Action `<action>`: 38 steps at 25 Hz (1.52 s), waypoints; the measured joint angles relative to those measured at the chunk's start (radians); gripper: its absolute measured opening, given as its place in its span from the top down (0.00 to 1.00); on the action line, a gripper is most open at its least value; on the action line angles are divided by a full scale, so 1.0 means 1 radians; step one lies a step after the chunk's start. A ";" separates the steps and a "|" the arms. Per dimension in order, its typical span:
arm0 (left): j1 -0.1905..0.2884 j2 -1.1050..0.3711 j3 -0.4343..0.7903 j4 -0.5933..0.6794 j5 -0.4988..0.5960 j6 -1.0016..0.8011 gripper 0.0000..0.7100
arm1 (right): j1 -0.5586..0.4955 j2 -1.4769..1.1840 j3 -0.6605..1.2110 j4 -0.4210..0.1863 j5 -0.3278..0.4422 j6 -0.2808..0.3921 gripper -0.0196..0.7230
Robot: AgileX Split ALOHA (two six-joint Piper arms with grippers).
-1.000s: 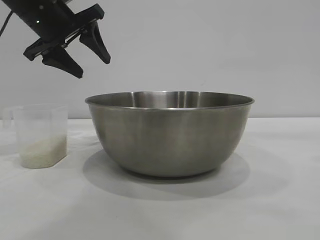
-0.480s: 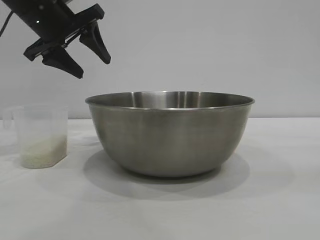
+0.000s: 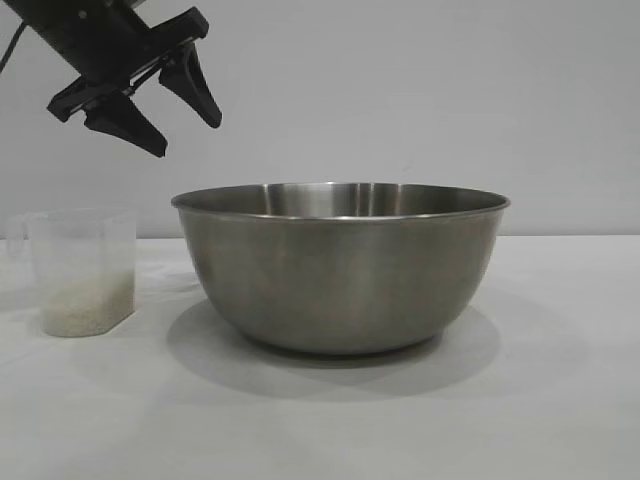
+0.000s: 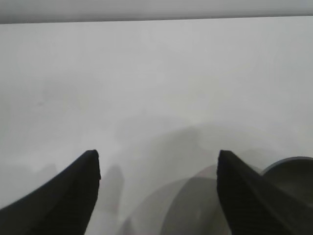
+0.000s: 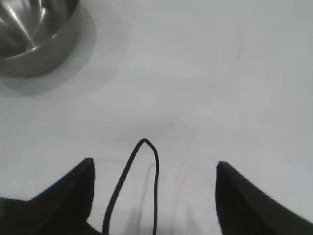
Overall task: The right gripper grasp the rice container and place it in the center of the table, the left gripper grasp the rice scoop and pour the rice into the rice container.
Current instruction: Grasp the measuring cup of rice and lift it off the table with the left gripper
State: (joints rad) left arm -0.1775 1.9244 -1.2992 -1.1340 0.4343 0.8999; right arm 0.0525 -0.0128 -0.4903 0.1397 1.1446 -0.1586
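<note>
The rice container (image 3: 340, 270), a large steel bowl, stands on the white table (image 3: 540, 400) at mid-view. The rice scoop (image 3: 85, 265), a clear plastic cup, stands upright to its left with rice (image 3: 85, 305) in its bottom. My left gripper (image 3: 188, 138) hangs open and empty high above the gap between scoop and bowl. In the left wrist view its gripper (image 4: 157, 156) is spread wide, with the bowl's rim (image 4: 293, 169) at one edge. My right gripper (image 5: 154, 163) is open and empty over bare table, far from the bowl (image 5: 34, 34); it is out of the exterior view.
A thin black cable loop (image 5: 146, 147) hangs between the right gripper's fingers. The table's far edge meets a plain grey wall (image 3: 450, 100). Bare tabletop lies in front of and right of the bowl.
</note>
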 joint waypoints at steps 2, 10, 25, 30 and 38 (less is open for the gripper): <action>-0.002 0.000 0.000 0.003 0.002 0.000 0.32 | 0.000 -0.004 0.000 0.000 0.000 0.006 0.37; -0.002 -0.021 0.000 0.150 0.059 0.000 0.32 | 0.000 -0.004 0.000 0.000 0.000 0.013 0.37; 0.039 -0.384 0.000 0.605 0.310 -0.457 0.32 | 0.000 -0.004 0.000 0.000 0.000 0.013 0.37; 0.039 -0.461 0.000 0.629 0.502 -0.502 0.32 | 0.000 -0.004 0.000 0.000 0.000 0.013 0.37; 0.039 -0.612 0.113 0.814 0.597 -0.573 0.32 | 0.000 -0.004 0.000 0.000 0.000 0.013 0.37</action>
State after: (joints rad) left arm -0.1388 1.3122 -1.1862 -0.3200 1.0311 0.3268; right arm 0.0525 -0.0169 -0.4903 0.1397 1.1446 -0.1460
